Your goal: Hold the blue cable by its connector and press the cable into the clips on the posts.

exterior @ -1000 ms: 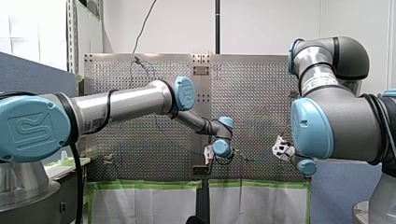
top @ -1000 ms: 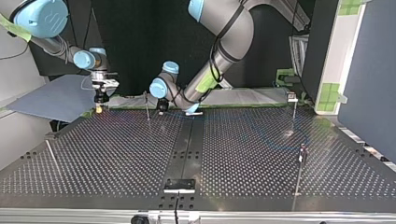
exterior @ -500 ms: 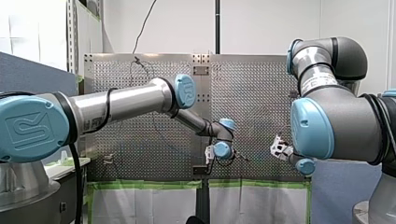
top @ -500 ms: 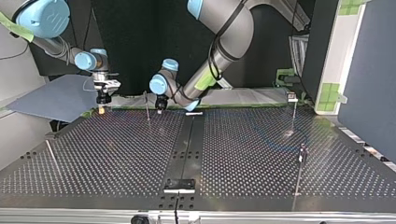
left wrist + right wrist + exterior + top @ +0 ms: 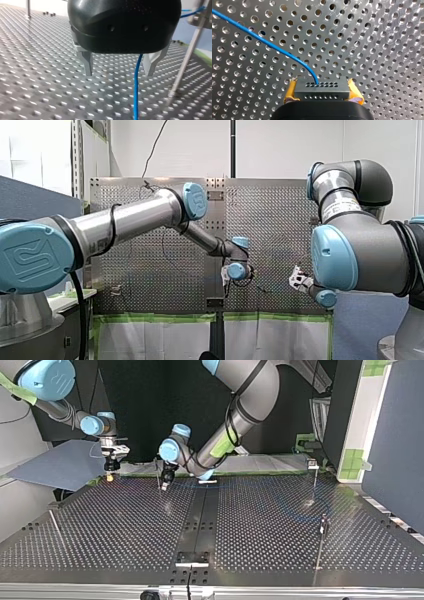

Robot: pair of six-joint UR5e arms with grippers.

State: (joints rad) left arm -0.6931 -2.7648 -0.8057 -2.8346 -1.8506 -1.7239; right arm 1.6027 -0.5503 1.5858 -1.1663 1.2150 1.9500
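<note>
One move: your left gripper (image 5: 119,72) reached the post (image 5: 186,65).
Spread open around the cable (image 5: 136,87), ready to press; right gripper (image 5: 323,96) clamps the connector (image 5: 322,86).

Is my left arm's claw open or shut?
Open: the left claw has its metal fingers apart, with the thin blue cable passing between them.

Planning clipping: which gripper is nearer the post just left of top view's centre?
Left. My left gripper is beside the post; my right gripper stands off toward the view's left.
</note>
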